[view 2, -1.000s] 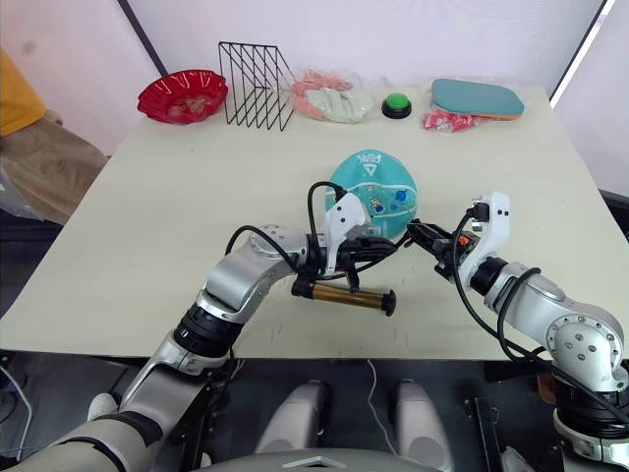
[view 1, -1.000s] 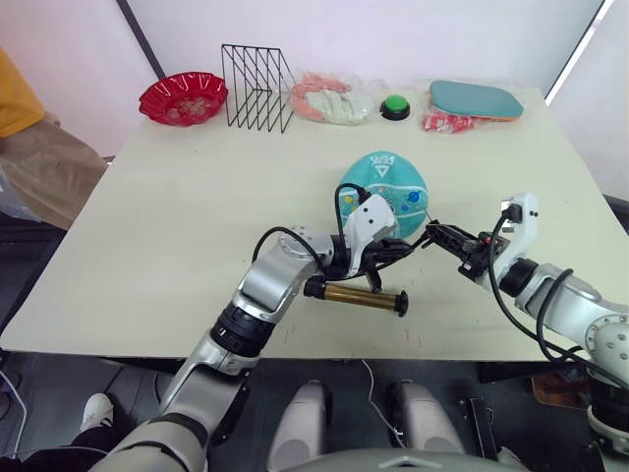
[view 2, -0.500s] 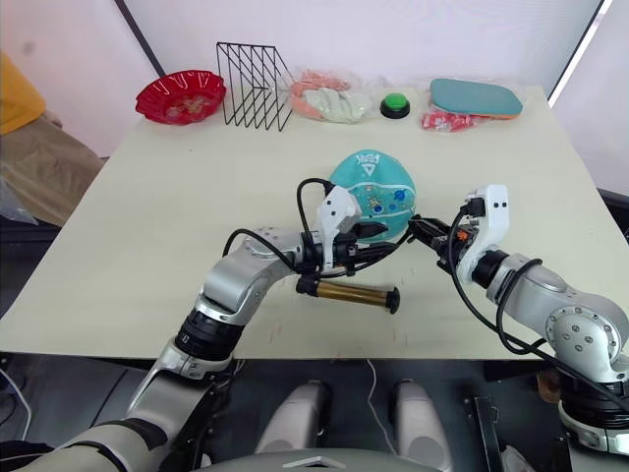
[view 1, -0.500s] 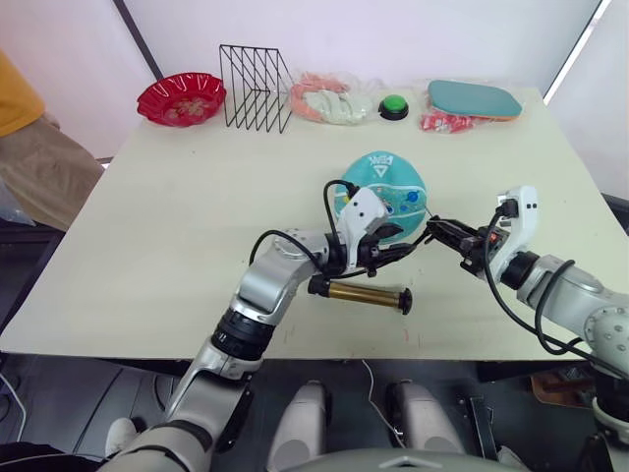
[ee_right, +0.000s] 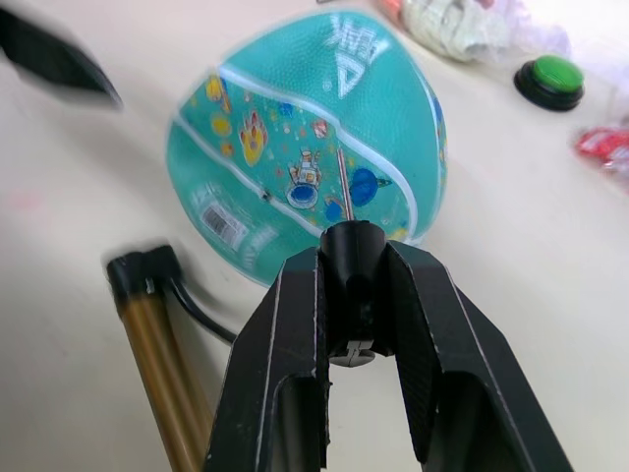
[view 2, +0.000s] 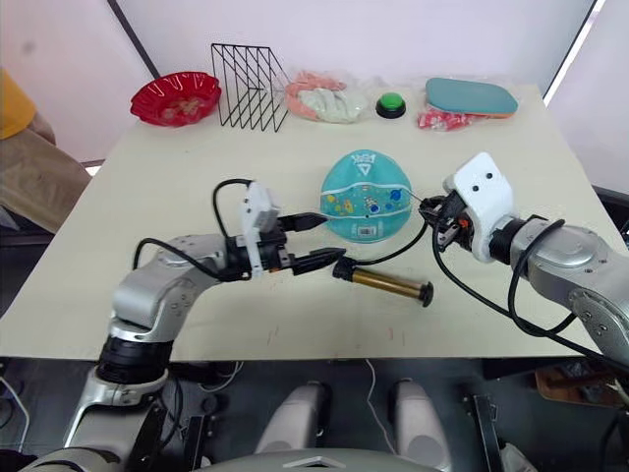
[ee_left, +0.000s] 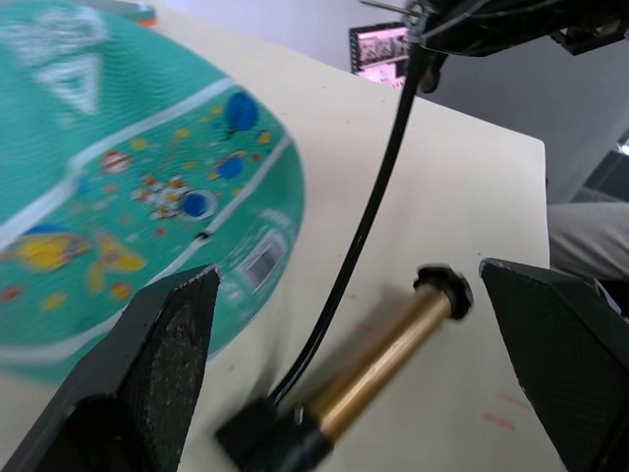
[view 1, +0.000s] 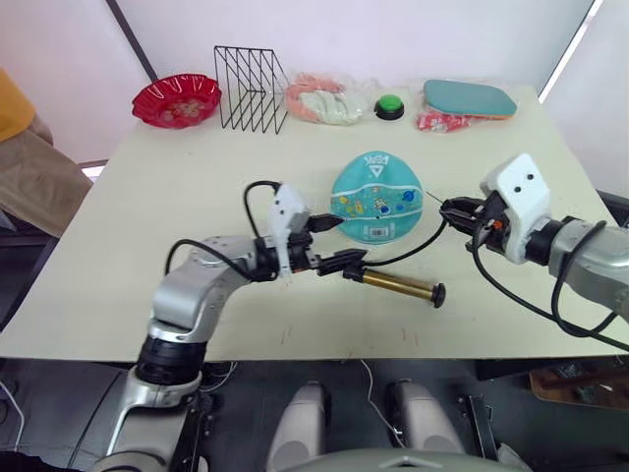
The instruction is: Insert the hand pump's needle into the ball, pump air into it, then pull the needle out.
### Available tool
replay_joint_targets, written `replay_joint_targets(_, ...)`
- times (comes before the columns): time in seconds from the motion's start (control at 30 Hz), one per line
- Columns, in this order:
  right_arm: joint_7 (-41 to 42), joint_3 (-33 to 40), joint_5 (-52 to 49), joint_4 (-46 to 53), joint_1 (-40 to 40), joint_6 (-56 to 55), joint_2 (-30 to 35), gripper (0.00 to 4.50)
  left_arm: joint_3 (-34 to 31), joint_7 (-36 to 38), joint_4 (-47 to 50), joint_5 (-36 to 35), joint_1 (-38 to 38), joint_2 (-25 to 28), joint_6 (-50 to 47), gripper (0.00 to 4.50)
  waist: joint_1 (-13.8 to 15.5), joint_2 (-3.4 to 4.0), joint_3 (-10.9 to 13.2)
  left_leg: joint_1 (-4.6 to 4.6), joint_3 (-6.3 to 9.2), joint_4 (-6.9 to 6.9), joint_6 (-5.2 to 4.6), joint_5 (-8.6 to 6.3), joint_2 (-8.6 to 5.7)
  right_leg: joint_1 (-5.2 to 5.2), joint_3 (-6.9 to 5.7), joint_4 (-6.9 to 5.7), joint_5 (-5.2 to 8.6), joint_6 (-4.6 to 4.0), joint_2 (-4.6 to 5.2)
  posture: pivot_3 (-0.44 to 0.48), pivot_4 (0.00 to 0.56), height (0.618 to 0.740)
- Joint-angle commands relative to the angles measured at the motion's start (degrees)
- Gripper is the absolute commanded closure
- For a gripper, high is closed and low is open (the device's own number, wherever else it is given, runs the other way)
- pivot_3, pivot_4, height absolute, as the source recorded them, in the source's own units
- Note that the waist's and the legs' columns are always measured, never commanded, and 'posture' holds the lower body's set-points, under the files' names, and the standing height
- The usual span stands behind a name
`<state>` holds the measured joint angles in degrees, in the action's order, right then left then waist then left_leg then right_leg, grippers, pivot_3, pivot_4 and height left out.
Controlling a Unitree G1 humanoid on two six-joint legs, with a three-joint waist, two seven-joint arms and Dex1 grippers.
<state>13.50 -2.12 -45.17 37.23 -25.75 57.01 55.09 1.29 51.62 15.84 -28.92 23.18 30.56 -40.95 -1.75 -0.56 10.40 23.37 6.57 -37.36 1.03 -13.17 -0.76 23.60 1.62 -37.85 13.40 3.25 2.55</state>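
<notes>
Right pincer clamped on needle, tip just off ball; left pincer spread wide by hand pump on surface

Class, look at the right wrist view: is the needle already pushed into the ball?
No. The needle, held by the right gripper at its fitting, points toward the ball with its whole pin bare.
</notes>
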Motion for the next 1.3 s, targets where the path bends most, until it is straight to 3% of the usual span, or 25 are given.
replay_joint_targets(0.03, 4.68, 0.27, -0.82, 2.07, -4.65, 3.36, 2.12, 4.14, -4.01, 1.13, 4.02, -4.14, -0.98, 2.44, -1.27, 0.0, -0.06, 0.0, 0.0, 0.01, -0.03, 0.0, 0.0, 0.0, 0.0, 0.01, 0.03, 0.0, 0.0, 0.0, 0.01, 0.0, 0.15, 0.74)
replay_joint_targets(0.23, 9.77, -2.93, 1.42, 1.08, -11.43, 7.21, 3.25, 4.14, -9.43, 3.02, 4.6, -8.9, -2.72, 7.9, -3.33, 0.0, -0.21, -0.03, 0.03, 0.02, -0.01, 0.02, 0.0, 0.0, -0.01, 0.03, 0.0, 0.04, 0.0, 0.0, 0.03, 0.0, 0.15, 0.74)
replay_joint_targets(0.4, 12.57, -10.53, 7.79, 2.49, -17.93, 7.92, 3.78, 4.14, -9.42, 3.02, 1.69, -8.62, -0.78, 10.93, -3.72, 0.0, -0.24, -0.02, 0.03, 0.0, -0.03, 0.04, 0.0, 0.0, 0.0, 0.04, 0.0, 0.03, 0.0, 0.0, 0.03, 0.0, 0.15, 0.74)
replay_joint_targets(0.57, 15.35, -19.49, 16.81, 2.52, -22.13, 6.57, 4.65, 4.14, -6.37, 1.15, -2.7, -6.45, 3.51, 10.52, -3.77, 0.0, -0.09, -0.04, 0.04, 0.03, 0.0, 0.03, 0.01, -0.01, -0.01, 0.05, -0.04, 0.06, 0.0, 0.01, 0.04, 0.0, 0.15, 0.74)
replay_joint_targets(0.9, 21.36, -26.59, 28.97, -0.76, -23.62, 2.51, 1.93, 4.14, 3.03, -1.46, -22.24, 5.41, 18.27, 4.39, 2.24, 0.0, -0.41, -0.06, 0.04, 0.27, -0.01, 0.01, 0.02, 0.0, -0.05, 0.29, -0.04, 0.05, -0.02, 0.01, 0.07, 0.0, 0.15, 0.74)
replay_joint_targets(1.23, 21.94, -25.84, 33.15, -2.09, -23.88, 5.72, -4.25, 4.14, 6.62, -3.64, -39.04, 15.26, 26.3, -2.2, 11.77, 0.0, -0.5, -0.06, 0.04, 0.3, 0.02, 0.0, 0.02, 0.0, -0.07, 0.33, -0.06, -0.01, -0.02, 0.01, 0.07, 0.0, 0.15, 0.74)
replay_joint_targets(1.3, 22.1, -25.7, 33.53, -1.87, -23.87, 6.37, -5.1, 4.14, 6.56, -4.29, -41.04, 15.86, 27.28, -4.18, 12.97, 0.5, -0.44, -0.05, 0.04, 0.3, 0.03, 0.0, 0.02, 0.0, -0.07, 0.33, -0.07, -0.03, -0.03, 0.01, 0.07, 0.0, 0.15, 0.74)
